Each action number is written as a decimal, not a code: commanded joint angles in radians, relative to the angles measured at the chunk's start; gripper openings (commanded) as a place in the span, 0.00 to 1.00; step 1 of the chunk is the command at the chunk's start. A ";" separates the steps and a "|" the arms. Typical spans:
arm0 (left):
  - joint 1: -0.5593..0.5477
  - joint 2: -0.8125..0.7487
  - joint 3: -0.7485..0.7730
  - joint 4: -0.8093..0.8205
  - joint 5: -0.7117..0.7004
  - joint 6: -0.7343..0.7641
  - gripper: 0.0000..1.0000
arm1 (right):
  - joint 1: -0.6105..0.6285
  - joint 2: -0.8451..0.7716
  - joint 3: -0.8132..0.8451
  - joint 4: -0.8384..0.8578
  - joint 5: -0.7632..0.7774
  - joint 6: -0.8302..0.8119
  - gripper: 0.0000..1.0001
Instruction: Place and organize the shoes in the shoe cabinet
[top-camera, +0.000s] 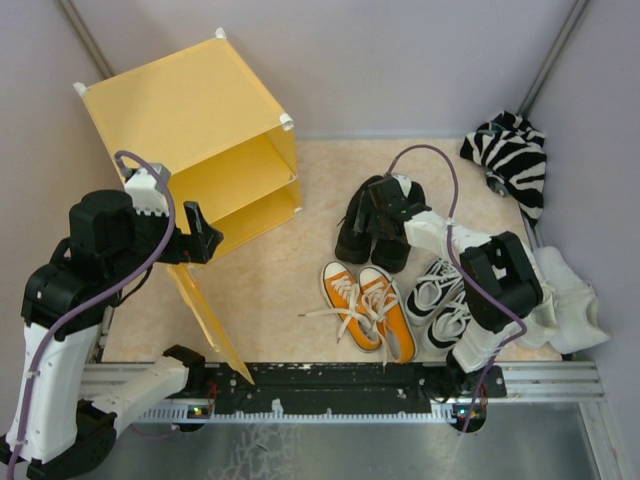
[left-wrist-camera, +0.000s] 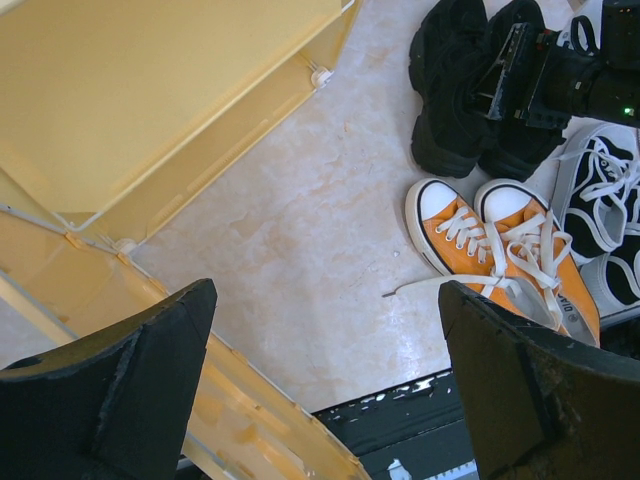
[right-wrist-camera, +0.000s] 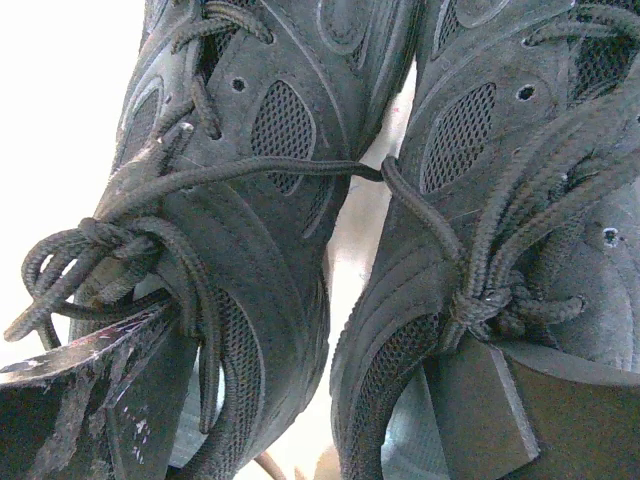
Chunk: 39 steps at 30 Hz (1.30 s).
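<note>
Shoe cabinet (top-camera: 190, 105), one yellow cube at far left, door panel (top-camera: 205, 310) swung open, one inner shelf (top-camera: 245, 182); all shoes outside it on the floor (top-camera: 280, 270) to its right: two chunky black shoes (top-camera: 350, 238), two orange sneakers (top-camera: 368, 308), two black-and-white sneakers (top-camera: 436, 300), plus white sneakers (top-camera: 572, 298) half hidden behind the right arm (top-camera: 500, 275), number unclear. Left gripper (left-wrist-camera: 328, 295) spread wide, holding nothing, beside the open door panel. Right gripper (top-camera: 385, 208) low over the black pair's laces, fingers wide, one by each shoe, contact unclear.
</note>
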 joint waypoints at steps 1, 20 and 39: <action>-0.002 -0.007 -0.001 -0.006 -0.012 -0.004 0.99 | -0.006 0.063 0.000 0.015 0.036 -0.003 0.79; -0.002 0.000 0.002 -0.018 -0.030 0.011 0.99 | 0.027 -0.290 0.098 -0.086 0.050 -0.296 0.00; -0.002 -0.029 -0.017 -0.002 -0.003 0.012 0.99 | 0.251 -0.378 0.430 -0.380 -0.362 -0.466 0.00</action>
